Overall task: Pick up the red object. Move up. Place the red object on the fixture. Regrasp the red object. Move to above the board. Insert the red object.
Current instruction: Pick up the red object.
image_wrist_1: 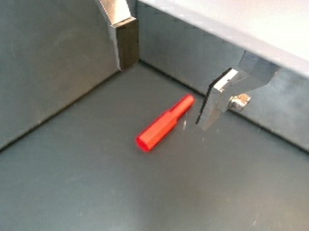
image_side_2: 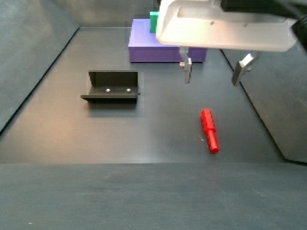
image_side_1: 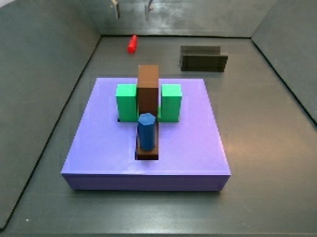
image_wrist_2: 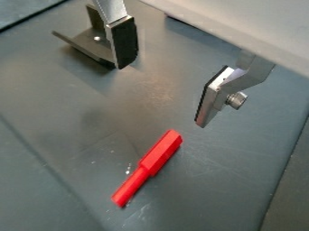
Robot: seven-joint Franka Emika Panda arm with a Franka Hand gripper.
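Observation:
The red object [image_side_2: 210,130] is a slim red peg lying flat on the grey floor; it also shows in both wrist views [image_wrist_1: 164,124] [image_wrist_2: 147,168] and far back in a side view [image_side_1: 133,43]. My gripper [image_side_2: 214,74] is open and empty and hangs above the floor just beyond the peg without touching it. Its fingers [image_wrist_1: 218,99] [image_wrist_2: 121,41] stand wide apart with nothing between them. The fixture [image_side_2: 111,87] stands on the floor to one side, also seen in a wrist view [image_wrist_2: 85,45] and a side view [image_side_1: 203,59]. The board [image_side_1: 186,139] lies apart.
The board carries two green blocks [image_side_1: 126,102], a brown bar [image_side_1: 148,88] and a blue cylinder [image_side_1: 146,130]. Grey walls [image_wrist_1: 229,45] enclose the floor close behind the gripper. The board's corner shows behind the gripper in a side view [image_side_2: 144,45].

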